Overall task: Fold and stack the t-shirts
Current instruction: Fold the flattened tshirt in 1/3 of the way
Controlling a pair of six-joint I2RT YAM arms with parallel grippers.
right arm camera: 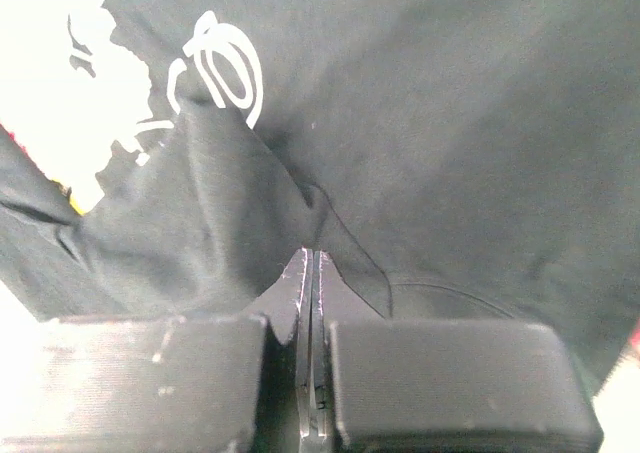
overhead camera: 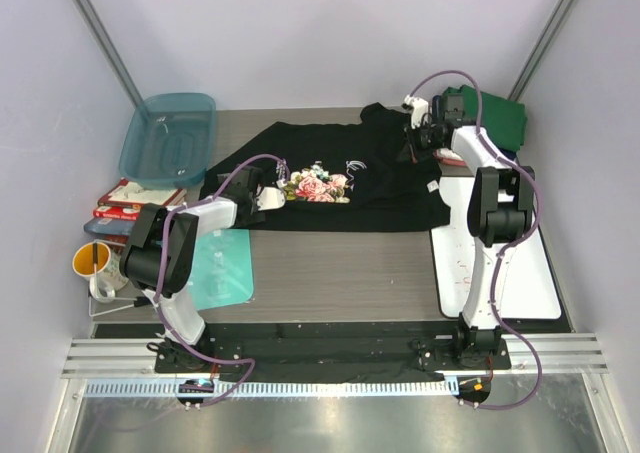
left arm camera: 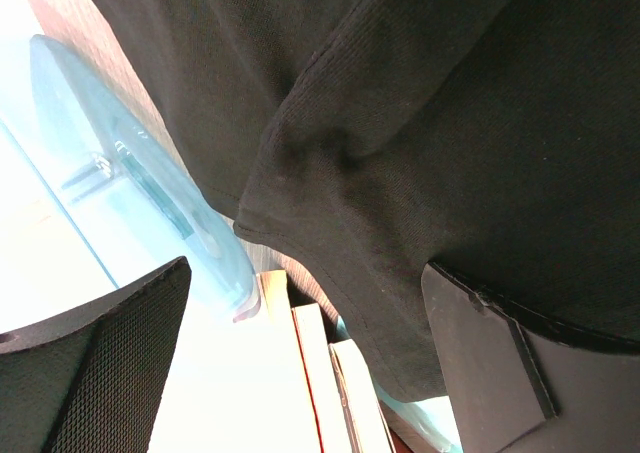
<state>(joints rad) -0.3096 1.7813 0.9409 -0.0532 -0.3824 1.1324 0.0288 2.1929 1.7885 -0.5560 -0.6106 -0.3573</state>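
The black t-shirt with a pink floral print and white script lies spread on the table. My left gripper is at its left edge; in the left wrist view the jaws stand wide open with the shirt's hem hanging between the fingers. My right gripper is at the shirt's far right part. In the right wrist view the jaws are shut and empty, just above the black cloth. A folded green t-shirt lies at the back right.
A teal plastic tub stands at the back left, with stacked books and a yellow mug in front of it. A teal flat mat lies near the left arm. A white board lies at the right.
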